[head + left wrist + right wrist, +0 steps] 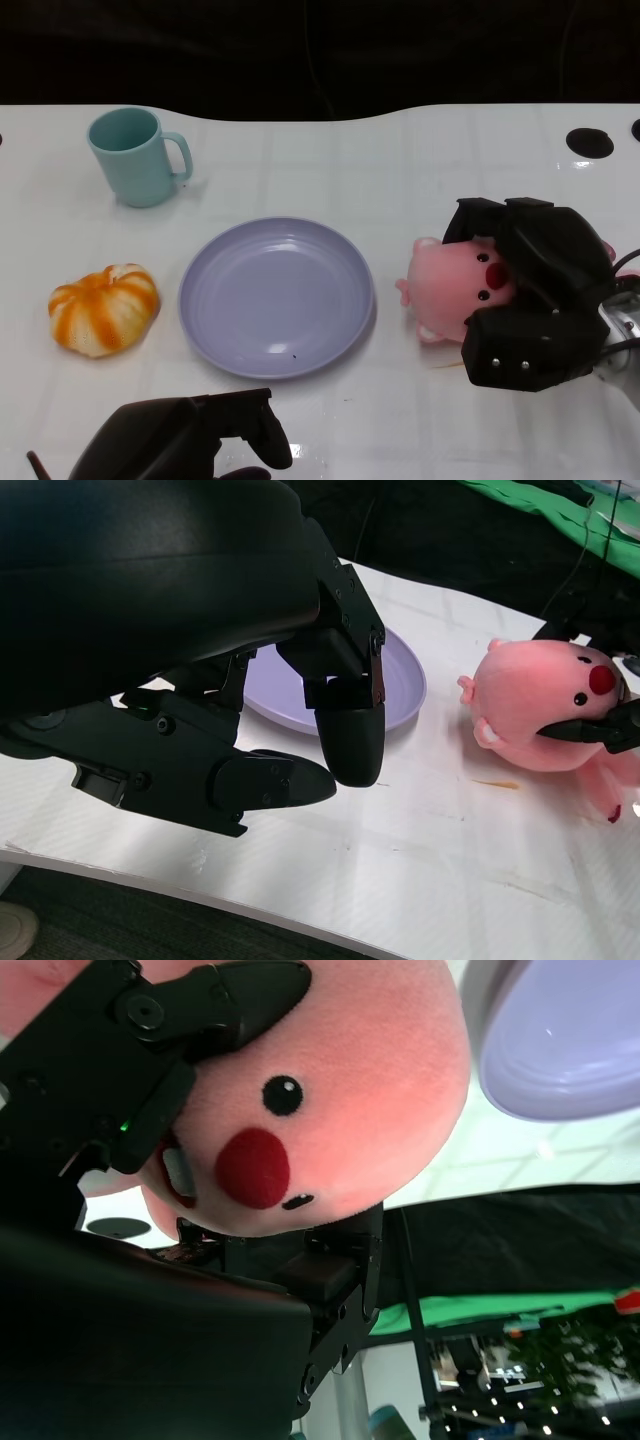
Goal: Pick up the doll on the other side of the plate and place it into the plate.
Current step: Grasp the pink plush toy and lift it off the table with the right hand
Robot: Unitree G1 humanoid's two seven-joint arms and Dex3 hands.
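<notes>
Left hand (pixel 190 440), nearest the camera, rests low over the bench (pixel 400 170) with its fingers (pixel 350 730) curled on nothing. Right hand (pixel 530 290) has its fingers (pixel 215 1000) clamped around the doll (pixel 462 285), above and below the face. Doll: soft pink plush, rounded, red nose, likely to squash under pressure; the hold should stay snug while lifting clear of the rim. Beyond the fingertips lies the plate (pixel 275 297), smooth lilac, shallow, glossy. Farther off sit a ribbed orange bread bun and a teal mug (pixel 135 155).
</notes>
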